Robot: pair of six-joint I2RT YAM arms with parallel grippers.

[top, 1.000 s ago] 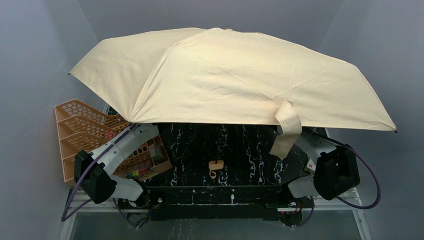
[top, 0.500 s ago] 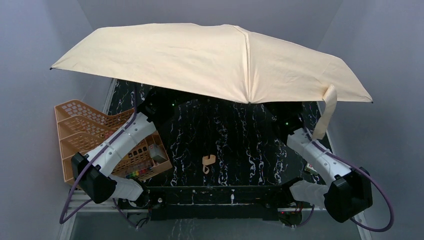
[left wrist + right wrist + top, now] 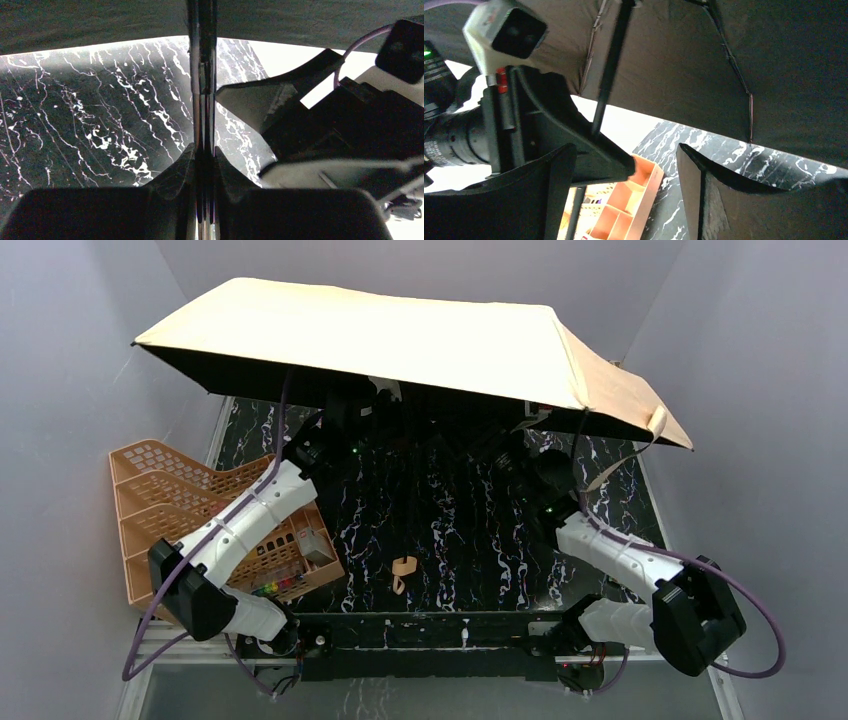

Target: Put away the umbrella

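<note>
The umbrella (image 3: 400,335) is open, and its tan canopy tilts over the far half of the table. Its black underside (image 3: 749,60) fills the top of both wrist views. The thin black shaft (image 3: 202,75) runs down to the small tan handle (image 3: 403,570), which hangs just above the table. My left gripper (image 3: 204,150) is shut on the shaft under the canopy. My right gripper (image 3: 624,150) stands open with the shaft between its fingers. A tan strap (image 3: 655,425) dangles from the canopy's right edge.
An orange mesh rack (image 3: 170,510) stands at the table's left edge, with a small compartment box (image 3: 634,200) against it. The black marble table (image 3: 480,540) lies below. Grey walls close in on both sides, near the canopy's tips.
The right gripper has opened and its arm has shifted. The canopy has swung and tipped, so a strip of its black underside now faces the camera. The handle has drifted slightly left.
</note>
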